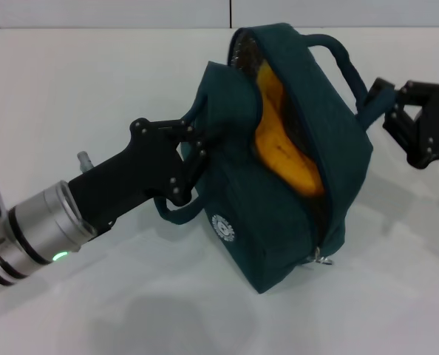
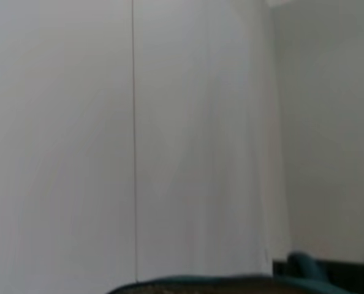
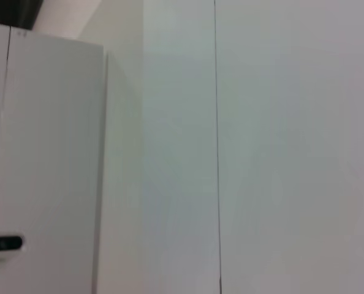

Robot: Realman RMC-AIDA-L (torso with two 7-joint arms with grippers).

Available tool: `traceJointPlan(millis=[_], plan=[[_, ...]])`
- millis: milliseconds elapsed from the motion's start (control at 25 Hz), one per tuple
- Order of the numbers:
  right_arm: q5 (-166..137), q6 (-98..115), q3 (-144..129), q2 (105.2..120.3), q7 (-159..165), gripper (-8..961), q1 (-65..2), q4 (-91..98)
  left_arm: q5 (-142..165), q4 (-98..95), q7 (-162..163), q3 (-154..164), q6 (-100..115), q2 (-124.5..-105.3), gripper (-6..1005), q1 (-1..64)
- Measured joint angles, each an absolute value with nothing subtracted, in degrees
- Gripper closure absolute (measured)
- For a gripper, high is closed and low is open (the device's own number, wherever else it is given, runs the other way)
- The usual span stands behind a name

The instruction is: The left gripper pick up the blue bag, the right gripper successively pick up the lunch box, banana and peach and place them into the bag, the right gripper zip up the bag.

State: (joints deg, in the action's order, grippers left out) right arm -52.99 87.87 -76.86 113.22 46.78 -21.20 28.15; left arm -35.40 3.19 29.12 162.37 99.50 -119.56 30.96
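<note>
1. My left end effector (image 1: 194,151) is closed on the near edge of the blue bag (image 1: 278,200), gripping the fabric and handle strap at its left side and holding the bag tilted on the white desk (image 1: 94,96).
2. The bag's mouth is unzipped and gapes upward. The banana (image 1: 282,144) lies inside along the opening, its yellow skin plainly exposed.
3. The zipper pull (image 1: 321,257) hangs at the low, near end of the opening, just above the desk.
4. My right end effector (image 1: 397,111) is closed on the far handle of the bag, gripping the strap.
5. The lunch box and the peach are not visible. They may be deeper inside the bag or out of view, so I cannot judge how much packing remains.
6. The left wrist view shows only a strip of the bag's rim (image 2: 231,285). The right wrist view shows only pale wall panels.
7. Risk: the banana rides high in the mouth, so a zipper drawn past it could snag or bruise the fruit.
8. Risk: the left grip is on loose fabric, so a pull on the zipper could drag the bag sideways or slip it free.
9. Risk: the right end effector gripping the strap could pull it and tip the bag.
</note>
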Motion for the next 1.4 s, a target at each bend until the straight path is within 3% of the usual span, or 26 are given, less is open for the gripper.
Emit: traceJointPlan(millis=[280,520,840,1040,1240,1400], plan=[[-57.1,87.7,-76.9,113.29,47.1,889,-21.0,27.5,-38.1,1.5,27.8,162.1,96.9,-119.90,965,30.2],[-59.1,87.7,-76.9,113.17,47.6,790,-20.3,27.4,-38.5,1.1,26.3,162.1,95.5,-119.94,965,30.3],[-61.1,92.5,-74.7,109.78,49.0,645,-17.7,29.2,-38.5,1.2,25.9,162.1,95.0,-119.83,965,30.0],[-63.1,99.1,-68.3,110.51,48.8,551,-15.3,29.0,-38.5,1.1,25.9,162.1,94.8,-119.79,965,30.0],[-76.4,102.9,-68.3,110.33,49.7,377,-17.4,29.5,-38.2,1.1,25.8,162.4,94.8,-119.84,965,30.0],[-87.7,102.2,-68.6,111.66,53.7,372,-21.0,29.1,-38.0,0.1,25.7,162.6,94.8,-119.92,965,29.9]])
